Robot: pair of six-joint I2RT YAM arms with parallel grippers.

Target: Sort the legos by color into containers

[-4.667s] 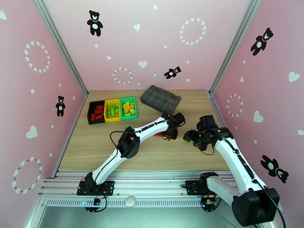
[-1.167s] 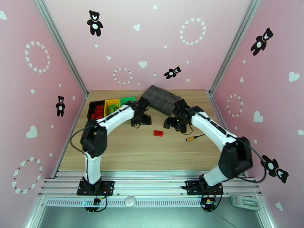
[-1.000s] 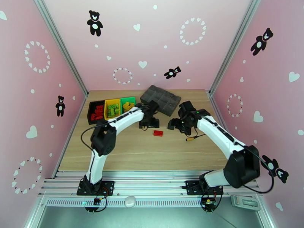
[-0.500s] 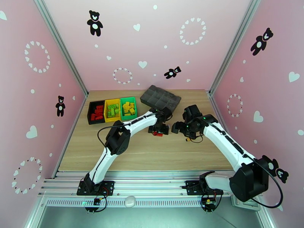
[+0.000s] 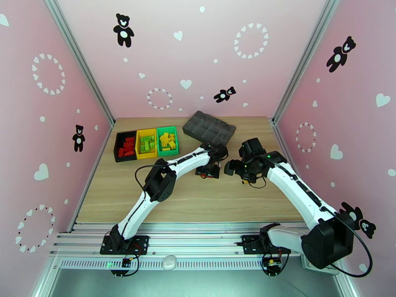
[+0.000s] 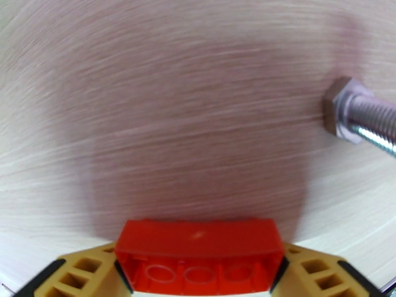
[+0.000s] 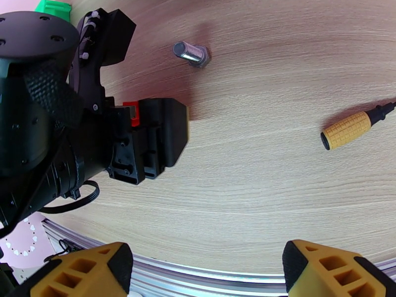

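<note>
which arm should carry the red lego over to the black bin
Left. The left gripper clamps the red rectangular plastic lego brick at both ends, and the black open-topped plastic bin sits at the table's far left, on that arm's side. The right gripper is open and holds nothing.

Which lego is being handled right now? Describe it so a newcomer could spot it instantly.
On the wooden table, right of the three colored bins, the left pincer reaches down. Clamped between its fingers is a red lego brick, the one brick outside the bins, near a silver bolt.
</note>
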